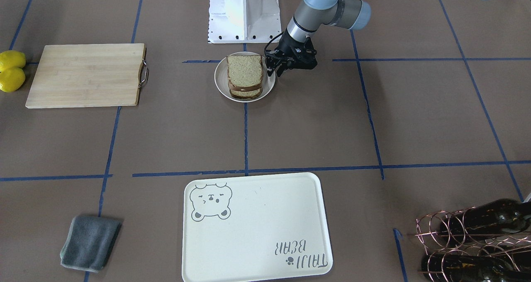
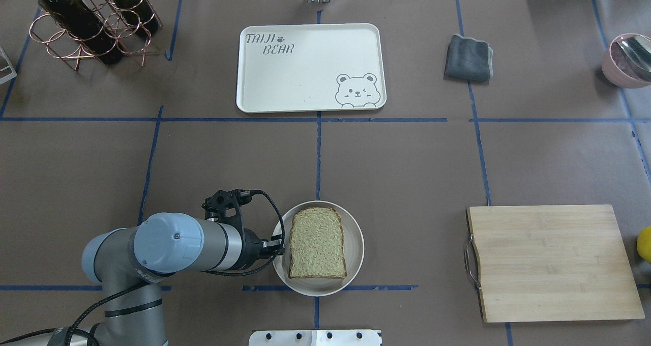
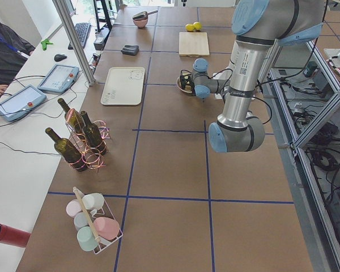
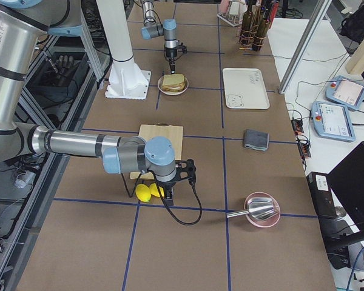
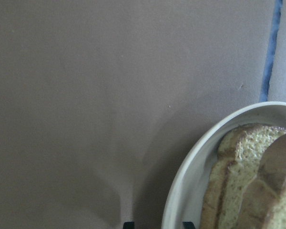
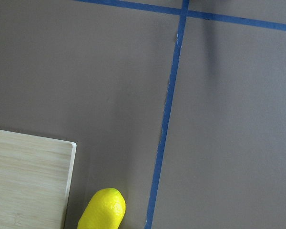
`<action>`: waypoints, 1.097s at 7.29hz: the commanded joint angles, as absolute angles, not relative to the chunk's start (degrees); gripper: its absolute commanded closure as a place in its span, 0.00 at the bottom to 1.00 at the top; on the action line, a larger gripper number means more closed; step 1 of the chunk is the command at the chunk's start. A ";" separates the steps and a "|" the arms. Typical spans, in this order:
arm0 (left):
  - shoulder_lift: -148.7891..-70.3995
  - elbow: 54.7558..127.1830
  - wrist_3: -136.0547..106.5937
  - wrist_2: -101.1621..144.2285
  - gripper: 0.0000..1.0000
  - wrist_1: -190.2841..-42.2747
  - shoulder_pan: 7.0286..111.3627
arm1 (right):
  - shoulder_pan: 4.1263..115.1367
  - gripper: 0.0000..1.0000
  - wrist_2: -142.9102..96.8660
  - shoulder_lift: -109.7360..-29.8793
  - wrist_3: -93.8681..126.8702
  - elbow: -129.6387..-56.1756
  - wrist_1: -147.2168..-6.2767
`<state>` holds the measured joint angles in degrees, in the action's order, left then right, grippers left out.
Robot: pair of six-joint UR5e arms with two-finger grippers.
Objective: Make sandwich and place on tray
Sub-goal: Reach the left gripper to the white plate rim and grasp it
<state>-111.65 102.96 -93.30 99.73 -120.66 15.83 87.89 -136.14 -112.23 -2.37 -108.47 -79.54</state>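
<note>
The sandwich (image 1: 244, 72), two brown-crusted wholemeal slices, lies in a small round white bowl (image 1: 222, 89) near the robot's base. It also shows in the overhead view (image 2: 316, 241). My left gripper (image 1: 273, 69) is low at the bowl's rim on my left side. In the left wrist view its two fingertips stand a little apart, one outside the rim (image 5: 186, 176) and one inside. The cream bear tray (image 2: 305, 81) lies bare across the table. My right gripper (image 4: 170, 193) hovers near two lemons (image 4: 148, 192); I cannot tell whether it is open or shut.
A wooden cutting board (image 2: 549, 262) lies on my right, the lemons (image 1: 11, 70) beyond it. A grey cloth (image 2: 469, 58) lies right of the tray. A wire rack with wine bottles (image 2: 86, 25) stands far left. A pink bowl (image 2: 628, 61) sits far right.
</note>
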 commanded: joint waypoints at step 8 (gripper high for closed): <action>-111.88 107.39 -93.25 99.93 1.00 -121.02 19.76 | 87.89 0.00 -135.79 -111.71 -2.20 -108.37 -79.63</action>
<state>-111.83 106.18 -93.29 99.84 -120.85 17.70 87.89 -135.99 -111.85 -2.27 -108.39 -79.63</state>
